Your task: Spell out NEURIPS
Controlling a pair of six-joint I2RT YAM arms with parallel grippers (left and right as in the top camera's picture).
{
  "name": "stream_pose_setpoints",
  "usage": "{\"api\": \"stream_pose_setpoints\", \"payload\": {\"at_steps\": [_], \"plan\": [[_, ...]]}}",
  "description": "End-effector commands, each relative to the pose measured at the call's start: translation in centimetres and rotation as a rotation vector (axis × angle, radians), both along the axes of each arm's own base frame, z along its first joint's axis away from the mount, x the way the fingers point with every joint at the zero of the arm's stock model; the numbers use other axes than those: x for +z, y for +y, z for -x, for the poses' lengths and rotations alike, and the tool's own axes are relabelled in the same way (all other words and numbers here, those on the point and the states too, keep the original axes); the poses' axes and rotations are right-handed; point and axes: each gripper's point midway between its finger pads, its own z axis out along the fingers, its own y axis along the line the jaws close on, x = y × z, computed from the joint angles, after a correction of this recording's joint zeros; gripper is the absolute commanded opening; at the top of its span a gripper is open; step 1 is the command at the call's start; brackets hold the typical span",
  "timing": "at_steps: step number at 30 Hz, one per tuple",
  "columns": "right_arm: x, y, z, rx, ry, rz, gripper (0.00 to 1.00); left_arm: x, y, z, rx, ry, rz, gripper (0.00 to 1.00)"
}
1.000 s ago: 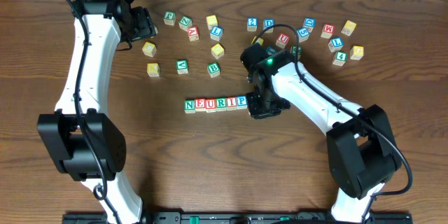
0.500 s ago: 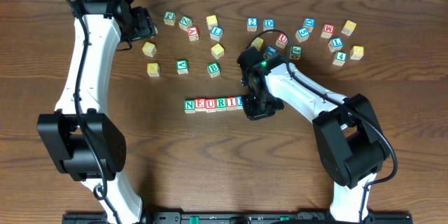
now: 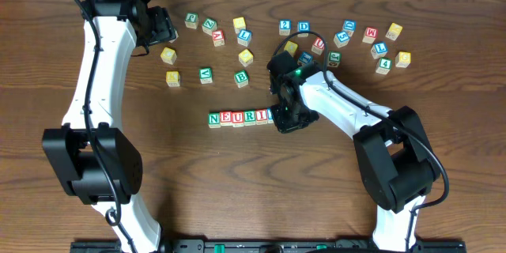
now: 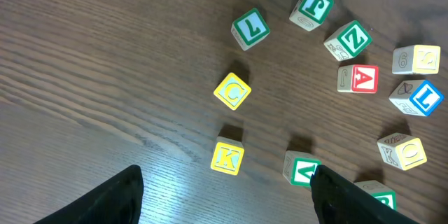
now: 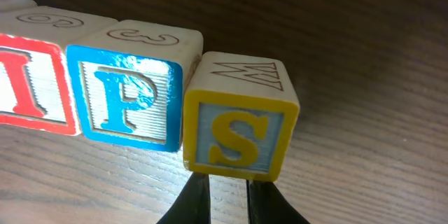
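Overhead view: dark brown tabletop (image 3: 237, 182) w/ long, fine wood grain and a soft sheen. A pale strip runs past its 12 o'clock edge (little else of the room shows).

Cubes are small blocks of light wood, square-edged, w/ coloured frames and letters on the faces. Near centre they form a straight row: green N (image 3: 213, 118), red E (image 3: 225, 118), U (image 3: 237, 117), green R (image 3: 248, 116), red I (image 3: 260, 115). The row's 3 o'clock end is hidden under the right arm.

Right wrist cam shows that end: blue P (image 5: 126, 101) w/ a glossy face beside the I, then the S cube (image 5: 238, 136), yellow frame, outline W on top. It sits at P's 3 o'clock, turned a bit askew, touching P at one edge. Right fingers (image 5: 190, 201) are narrow, almost together, at the S cube's near bottom edge, gripping nothing.

Left fingers (image 4: 112, 199) stand wide apart and hold nothing, above loose cubes (image 3: 206, 74) scattered toward 12 o'clock, incl. a yellow K (image 4: 227, 157).
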Motion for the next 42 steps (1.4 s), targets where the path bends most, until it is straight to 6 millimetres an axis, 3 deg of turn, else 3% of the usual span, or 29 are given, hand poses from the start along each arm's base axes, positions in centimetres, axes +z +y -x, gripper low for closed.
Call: {"api": "stream_pose_setpoints", "payload": {"at_steps": [1,7,12,14,18,22,27,34,42], "plan": [[-0.3,0.2,0.0,0.029,0.001,-0.008,0.13,-0.4,0.0,0.3,0.005,0.013,-0.003,0.75],[-0.2,0.2,-0.1,0.046,-0.003,-0.010,0.09,-0.4,0.0,0.3,0.005,0.013,-0.003,0.76],[2.1,0.7,-1.0,0.056,-0.021,-0.021,0.02,-0.3,0.0,0.3,0.002,0.012,-0.005,0.73],[3.7,1.0,-1.7,0.051,-0.045,-0.034,0.02,0.6,0.1,0.4,-0.013,-0.008,-0.015,0.71],[6.8,0.7,-3.4,0.000,-0.095,-0.062,0.04,4.4,0.8,0.9,0.001,-0.094,-0.055,0.71],[7.1,-0.5,-4.7,-0.130,-0.105,-0.071,0.08,6.8,0.8,2.8,0.002,-0.111,-0.054,0.72],[5.8,-2.6,-5.6,-0.257,-0.092,-0.066,0.11,4.3,0.8,5.4,0.043,0.031,-0.032,0.70],[2.9,-3.1,-4.6,-0.319,-0.067,-0.061,0.12,-1.7,0.7,8.1,0.134,0.191,0.003,0.42],[2.1,-2.0,-4.3,-0.312,-0.066,-0.101,0.13,-7.3,-2.7,9.5,0.067,0.262,0.152,0.19]]}}
